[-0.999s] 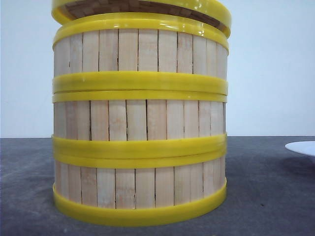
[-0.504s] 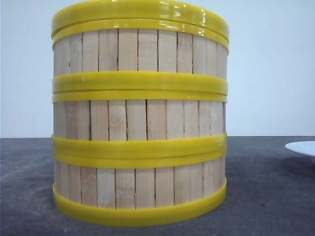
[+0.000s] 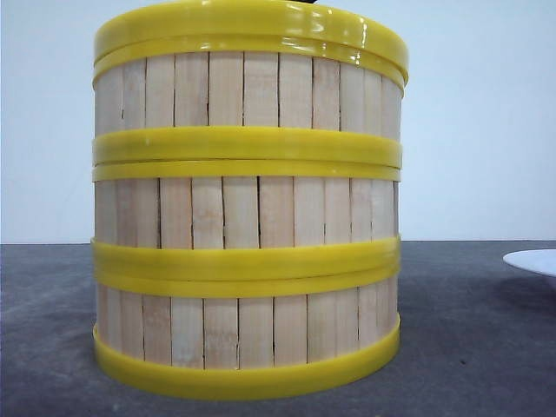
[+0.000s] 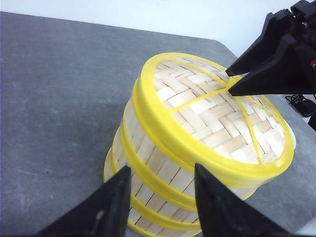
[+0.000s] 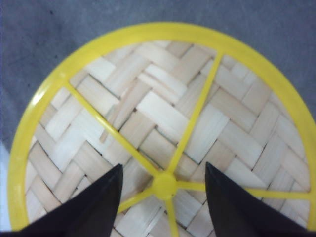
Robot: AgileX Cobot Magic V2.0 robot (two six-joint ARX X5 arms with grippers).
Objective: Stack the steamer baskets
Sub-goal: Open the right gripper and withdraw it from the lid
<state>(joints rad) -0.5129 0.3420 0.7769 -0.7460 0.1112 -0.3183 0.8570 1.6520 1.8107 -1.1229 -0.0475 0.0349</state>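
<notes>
Steamer baskets [image 3: 248, 208] stand stacked on dark grey table [image 3: 478, 347] before white wall [image 3: 478, 122]; both pincers spread.

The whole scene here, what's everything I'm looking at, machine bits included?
steamer baskets: three, pale wooden slats with yellow bands, stacked in one column on the table, filling the front view.
lid: one, yellow rim and spokes over woven bamboo, on top of the stack.
plate: one, white, on the table at the right edge of the front view, only partly in frame.
table: one, dark grey.
wall: white, behind the table.
left gripper: black jaws open, beside the stack.
right gripper: black jaws open, straddling the lid's centre hub.
</notes>
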